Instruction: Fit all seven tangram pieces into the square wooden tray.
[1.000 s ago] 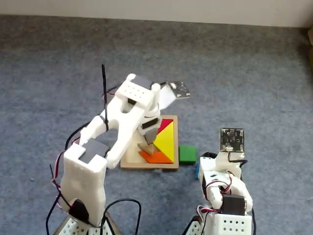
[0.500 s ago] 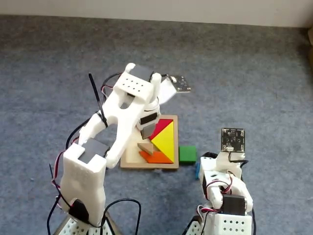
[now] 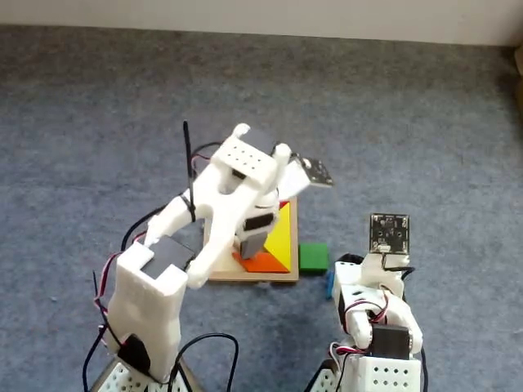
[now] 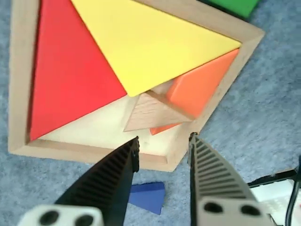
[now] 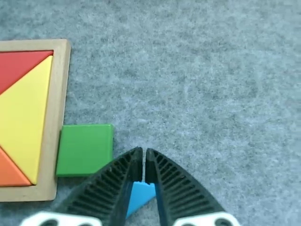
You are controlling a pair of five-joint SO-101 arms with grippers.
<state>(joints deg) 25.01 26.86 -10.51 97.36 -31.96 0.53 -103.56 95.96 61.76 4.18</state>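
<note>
The left hand (image 4: 163, 140), spread wide, has swung right over the tray (image 3: 292, 277) on grey carpet (image 3: 409, 122).

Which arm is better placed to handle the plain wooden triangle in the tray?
Left. Its jaws stand open right above the wooden triangle in the tray; the right arm's sit off the tray, by the green square.

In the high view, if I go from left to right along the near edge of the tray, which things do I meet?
Wooden tray → green square → blue piece, a thin strip at the arm's edge → right arm.
</note>
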